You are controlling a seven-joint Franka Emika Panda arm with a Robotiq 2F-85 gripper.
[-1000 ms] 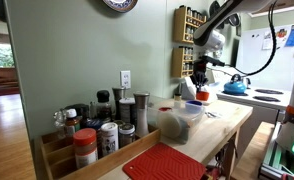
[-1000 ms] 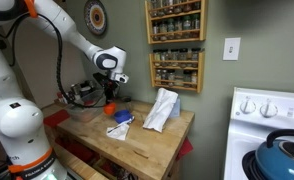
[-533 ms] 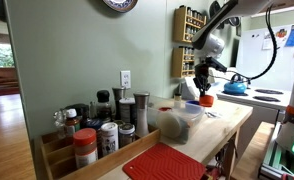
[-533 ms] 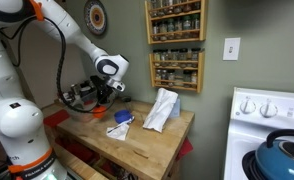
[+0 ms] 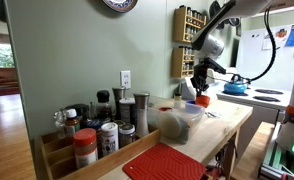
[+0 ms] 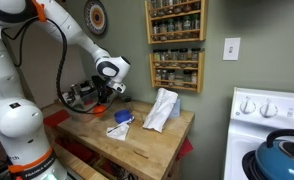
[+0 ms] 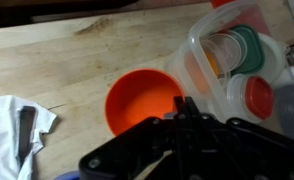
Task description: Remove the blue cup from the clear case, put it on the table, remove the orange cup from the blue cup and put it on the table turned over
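Note:
My gripper (image 7: 187, 105) is shut on the right rim of the orange cup (image 7: 137, 102), which is upright with its opening facing the wrist camera, over the table (image 7: 57, 60). Both exterior views show the orange cup (image 5: 203, 99) (image 6: 105, 100) hanging under the gripper (image 5: 199, 88) (image 6: 108, 90). The clear case (image 7: 219, 62) lies just right of the cup, with lidded items inside; it also shows in both exterior views (image 5: 177, 122) (image 6: 83, 98). A small blue cup (image 5: 191, 107) (image 6: 124, 118) sits on the table beside a white cloth.
A white cloth (image 7: 9, 125) lies on the table to the left in the wrist view, and another (image 6: 162, 108) lies further along. Spice jars (image 5: 97, 125) and a red ribbed mat (image 5: 165, 162) fill the near end. A blue kettle (image 5: 235, 85) stands on the stove.
The gripper with the orange cup has shifted slightly toward the clear case and dropped a little. Nothing else has moved.

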